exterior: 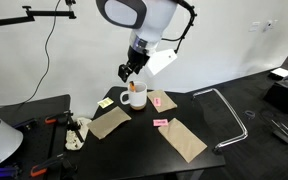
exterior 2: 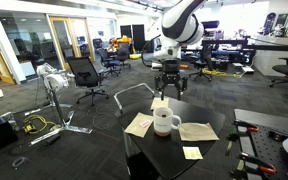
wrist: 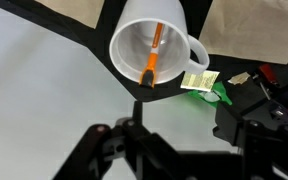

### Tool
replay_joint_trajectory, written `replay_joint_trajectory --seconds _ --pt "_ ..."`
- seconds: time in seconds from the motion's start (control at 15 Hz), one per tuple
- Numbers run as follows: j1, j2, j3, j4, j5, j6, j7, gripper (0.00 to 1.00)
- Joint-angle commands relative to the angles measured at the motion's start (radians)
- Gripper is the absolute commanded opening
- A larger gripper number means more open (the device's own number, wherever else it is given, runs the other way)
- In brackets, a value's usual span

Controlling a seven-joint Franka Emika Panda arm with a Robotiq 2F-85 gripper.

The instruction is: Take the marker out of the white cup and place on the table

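The white cup [exterior: 134, 97] stands on the black table [exterior: 199, 115] and shows in both exterior views [exterior 2: 165, 122]. In the wrist view I look down into the cup [wrist: 134, 40]. The orange marker [wrist: 154, 50] leans inside it, its dark tip at the rim nearest me. My gripper [exterior: 131, 70] hangs a little above the cup, open and empty, and also shows in an exterior view [exterior 2: 169, 88]. In the wrist view its dark fingers [wrist: 169, 150] spread along the bottom edge, short of the cup.
Brown paper pieces [exterior: 109, 122] [exterior: 184, 140] and pink sticky notes [exterior: 161, 122] lie around the cup. A yellow note [exterior 2: 192, 153] lies near the table edge. A bent metal tube frame [exterior: 229, 110] stands beside the table. Office chairs [exterior 2: 84, 72] stand farther off.
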Motion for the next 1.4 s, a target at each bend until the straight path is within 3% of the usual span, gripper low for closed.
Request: replay_joint_trajectory --seconds 0.0,0.2,0.6,0.73,1.33 --pt "-0.016 0.036 0.027 0.046 0.009 0.013 -0.029 0.76" --pt "-0.016 0.055 0.038 0.064 -0.001 0.017 -0.025 0.70" --pt "-0.023 0.092 0.048 0.086 -0.011 0.025 -0.019 0.39" --pt "-0.024 0.105 0.048 0.090 -0.016 0.033 -0.015 0.44" --pt "-0.029 0.149 0.056 0.095 -0.038 0.075 -0.005 0.45"
